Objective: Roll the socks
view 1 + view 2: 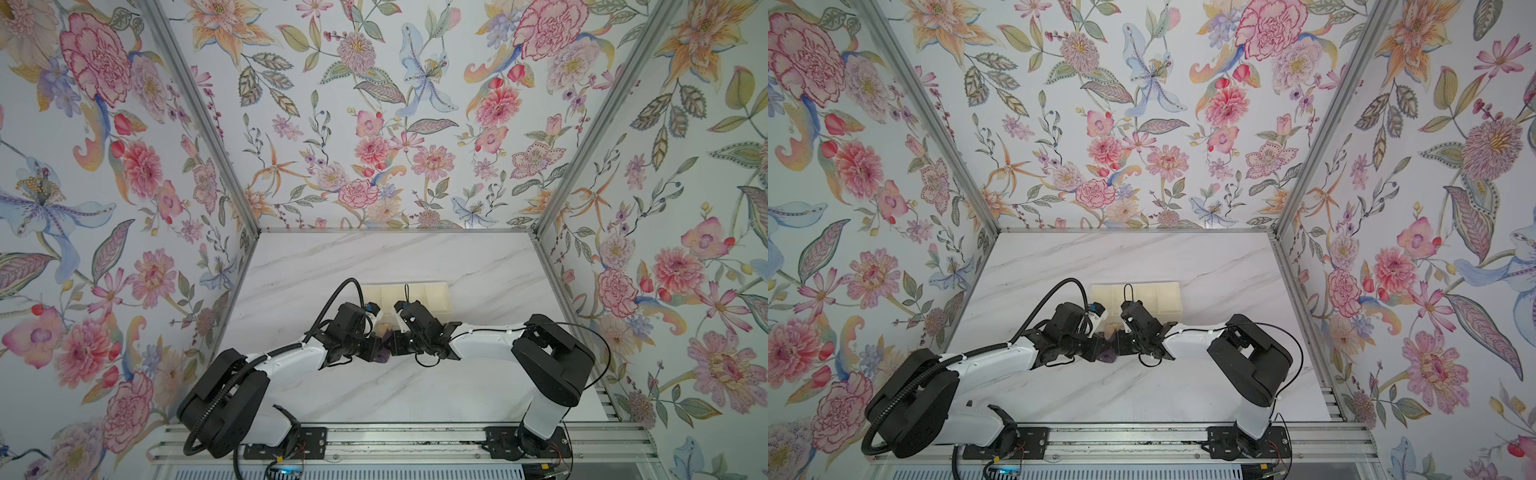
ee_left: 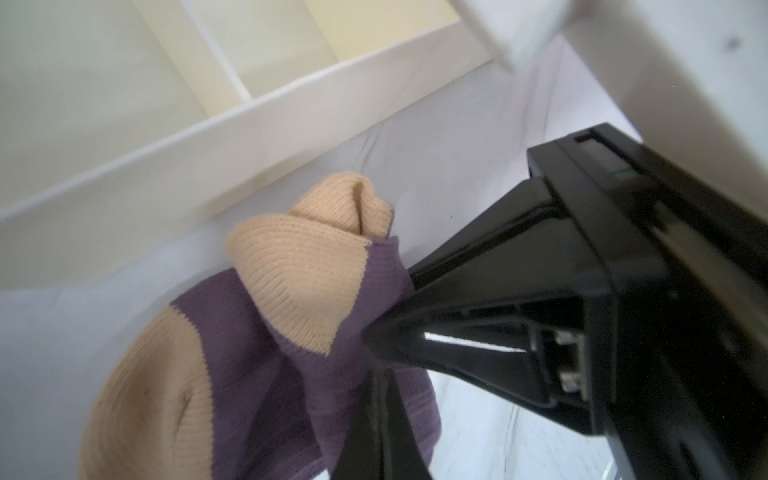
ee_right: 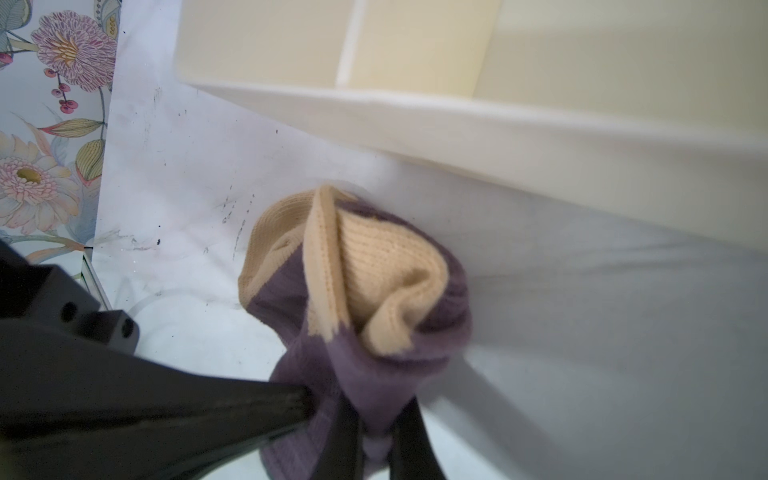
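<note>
- Down at the lower middle of both top views, the socks (image 1: pixel 385 355) (image 1: pixel 1108 356) are lying bunched on the marble table (image 1: pixel 415 390), just in front of the cream divided tray (image 1: pixel 442 291) — purple body, tan toes poking up.
- Coming in from the lower left of the right wrist view, the left gripper (image 3: pixel 305 400) is pinching the purple fabric, its jaws closed tight on it.
- At the bottom edge of that same view, the right gripper (image 3: pixel 376 419) is clamping a fold of the same bundle; the two claws are working almost tip to tip.
- By my judgement the roll is only partly forming: the tan ends are sticking out loose, and no tidy bundle is showing.
- A good roll is depending on one claw anchoring the core while the other is turning fabric over it — both pulling apart would be stretching the knit flat.
- With the socks sitting near the tray wall, any turning is better heading toward open table.
- Cuff stripes are hiding from every view, so I cannot tell which end is leading.
</note>
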Action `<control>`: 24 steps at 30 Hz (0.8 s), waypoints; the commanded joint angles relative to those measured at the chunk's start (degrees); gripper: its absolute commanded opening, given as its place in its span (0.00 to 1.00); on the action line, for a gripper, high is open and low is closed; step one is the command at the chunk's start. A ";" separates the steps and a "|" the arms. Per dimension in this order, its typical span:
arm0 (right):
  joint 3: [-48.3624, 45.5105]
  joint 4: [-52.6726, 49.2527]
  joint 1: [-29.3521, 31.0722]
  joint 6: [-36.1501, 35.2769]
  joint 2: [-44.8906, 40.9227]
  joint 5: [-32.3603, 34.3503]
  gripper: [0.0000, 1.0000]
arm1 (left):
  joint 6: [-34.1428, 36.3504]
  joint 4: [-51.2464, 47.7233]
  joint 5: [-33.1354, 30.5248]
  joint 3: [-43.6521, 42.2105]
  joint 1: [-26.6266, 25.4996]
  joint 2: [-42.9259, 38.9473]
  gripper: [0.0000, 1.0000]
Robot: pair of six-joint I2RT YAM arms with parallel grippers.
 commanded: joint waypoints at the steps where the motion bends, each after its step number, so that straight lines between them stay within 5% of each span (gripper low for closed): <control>1: 0.00 -4.48 0.28 -1.12 0.79 0.93 0.00 | 0.41 0.58 -0.03 0.86 -0.57 2.06 0.00; 11: -0.62 -3.09 -0.27 -1.04 0.64 -0.39 0.00 | 1.92 -2.19 -3.36 0.55 -0.54 5.13 0.00; 24: -8.35 6.67 -4.05 3.68 -6.34 -7.17 0.31 | 1.50 -0.23 -3.01 -1.01 0.05 7.68 0.00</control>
